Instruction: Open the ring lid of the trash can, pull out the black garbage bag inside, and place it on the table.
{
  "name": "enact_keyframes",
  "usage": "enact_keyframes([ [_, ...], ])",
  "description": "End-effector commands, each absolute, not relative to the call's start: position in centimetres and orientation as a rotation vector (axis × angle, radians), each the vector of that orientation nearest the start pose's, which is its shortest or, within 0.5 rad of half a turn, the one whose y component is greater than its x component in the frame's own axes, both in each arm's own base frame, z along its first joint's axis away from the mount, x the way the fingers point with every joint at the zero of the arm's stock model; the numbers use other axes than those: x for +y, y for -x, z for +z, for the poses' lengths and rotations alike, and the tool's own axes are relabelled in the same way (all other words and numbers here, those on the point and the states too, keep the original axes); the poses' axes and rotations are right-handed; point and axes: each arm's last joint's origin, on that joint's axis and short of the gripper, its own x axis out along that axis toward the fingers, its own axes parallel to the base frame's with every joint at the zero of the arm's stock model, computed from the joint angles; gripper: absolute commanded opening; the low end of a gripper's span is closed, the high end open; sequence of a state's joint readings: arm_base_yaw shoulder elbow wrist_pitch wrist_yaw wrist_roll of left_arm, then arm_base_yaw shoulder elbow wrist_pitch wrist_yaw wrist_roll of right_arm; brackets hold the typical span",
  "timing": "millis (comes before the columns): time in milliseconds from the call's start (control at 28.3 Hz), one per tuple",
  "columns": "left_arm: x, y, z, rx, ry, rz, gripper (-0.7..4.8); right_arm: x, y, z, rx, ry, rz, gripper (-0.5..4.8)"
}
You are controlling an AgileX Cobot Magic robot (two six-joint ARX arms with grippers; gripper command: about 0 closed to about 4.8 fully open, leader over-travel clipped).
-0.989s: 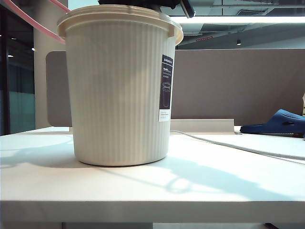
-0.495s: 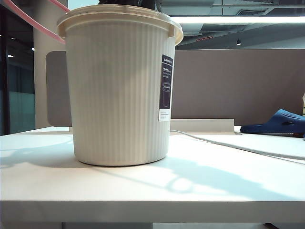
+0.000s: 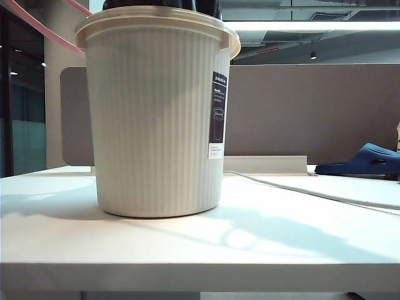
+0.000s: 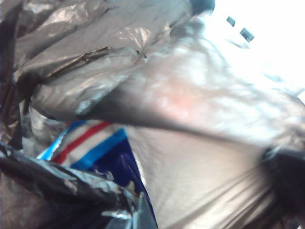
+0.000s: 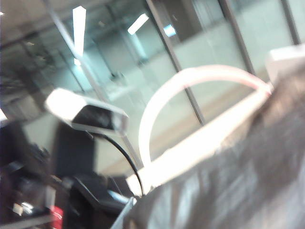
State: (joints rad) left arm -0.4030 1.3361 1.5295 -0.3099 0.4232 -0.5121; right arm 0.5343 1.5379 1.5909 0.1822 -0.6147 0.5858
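The black garbage bag (image 3: 164, 5) sat inside the trash can (image 3: 156, 119), with only a dark, glossy hump showing above the cream rim at the very top of the exterior view. Its long axis could not be read from so small a slice, though the part in view pointed straight up out of the can's mouth. A second earlier the dark mass above the rim was narrower and a black arm part slanted over the rim's right side; now the hump spread wider along the rim and that slanted part was gone. The can itself had not shifted.

Up close, in the left wrist view, the bag (image 4: 157, 100) was crinkled, shiny film, stretched so thin in places that it looked grey and half clear (a red, white and blue printed wrapper (image 4: 90, 143) showed through). In the right wrist view the bag (image 5: 238, 191) filled the near corner as a dark blurred sheet.

The can stood upright near the table's (image 3: 200, 250) front left, its dark label facing right. The ring lid (image 3: 37, 25) arched up off the rim on the left, a pink hoop (image 5: 190, 81) tilted above the cream edge.

Neither gripper's fingers showed in any view; the left gripper was nearly closed and the right gripper fully closed, both pressed close against the bag, though whether they pinched film could not be told.

A blue slipper (image 3: 365, 159) lay at the far right edge, a pale cable (image 3: 300, 189) running towards it.
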Motion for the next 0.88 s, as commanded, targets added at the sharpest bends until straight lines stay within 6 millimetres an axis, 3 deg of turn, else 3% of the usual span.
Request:
enact_keyframes([
  [35, -11.8, -24.5, 47.3, 0.205, 0.489, -0.822, -0.05, 18.1, -27.9, 48.3, 0.041, -0.494, 1.194, -0.01],
  [424, -11.0, -22.5, 50.8, 0.037, 0.539, -0.898, -0.05, 17.3, -28.1, 49.3, 0.006, -0.494, 1.176, -0.01],
  [883, -10.8, -21.6, 52.3, -0.064, 0.551, -0.988, -0.05, 16.0, -25.9, 56.8, -0.151, -0.483, 1.207, -0.01],
])
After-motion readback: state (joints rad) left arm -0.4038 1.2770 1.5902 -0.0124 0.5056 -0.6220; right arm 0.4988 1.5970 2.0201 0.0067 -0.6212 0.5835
